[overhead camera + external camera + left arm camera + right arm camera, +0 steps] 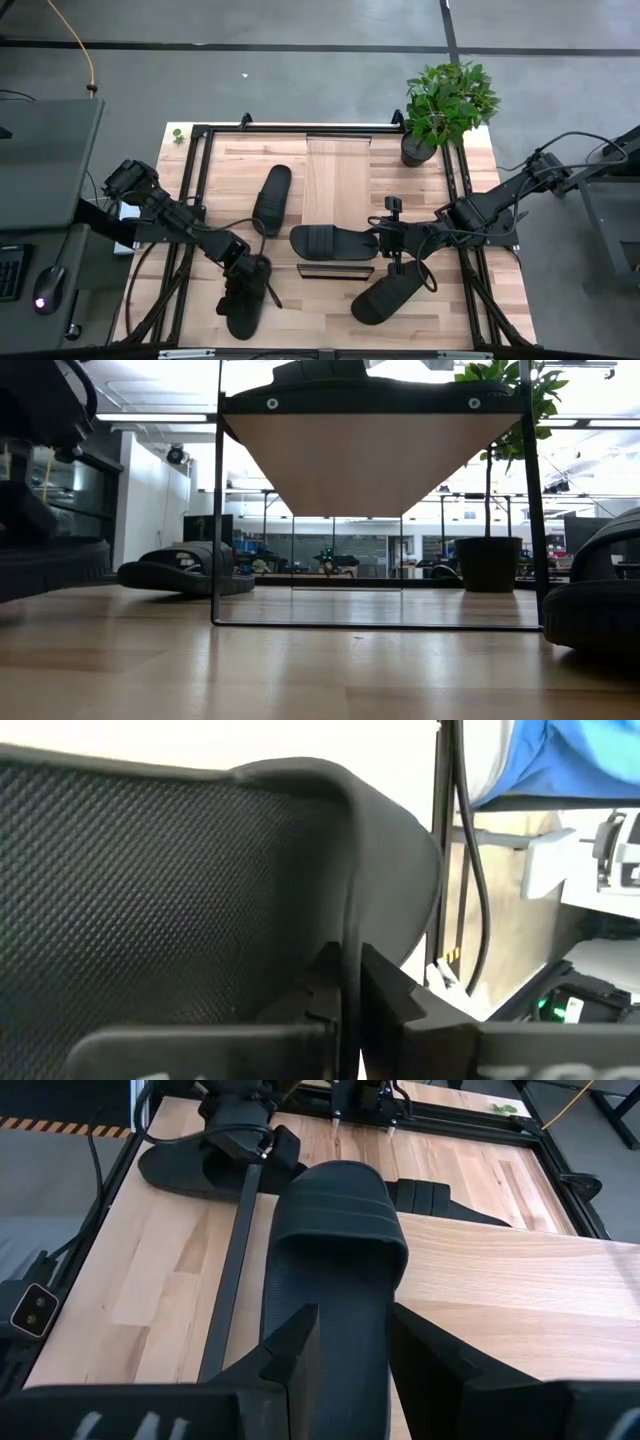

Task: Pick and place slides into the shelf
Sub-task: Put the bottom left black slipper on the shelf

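Four black slides show in the high view. One slide (330,243) lies on the light-wood shelf (338,170), strap toward the table's left. My right gripper (388,240) is open at its heel end (345,1340), fingers over the sole; whether they touch it I cannot tell. A second slide (245,300) is at the near left, with my left gripper (248,268) shut on it. A third slide (272,198) rests sole-down left of the shelf. The fourth slide (385,297) lies sole-down near the shelf's right front. My left gripper pinches a thin upright wall of the slide (348,955) between its two fingers (392,992), with the mesh-textured face (150,890) on one side and the smooth rim on the other. Whether the slide is clear of the table, I cannot tell.
A potted plant (445,105) stands at the far right corner of the table. Black frame rails (190,200) run along the left, right and far sides. The shelf's dark front edge (335,271) and thin legs (217,510) stand mid-table. Cables trail by both arms.
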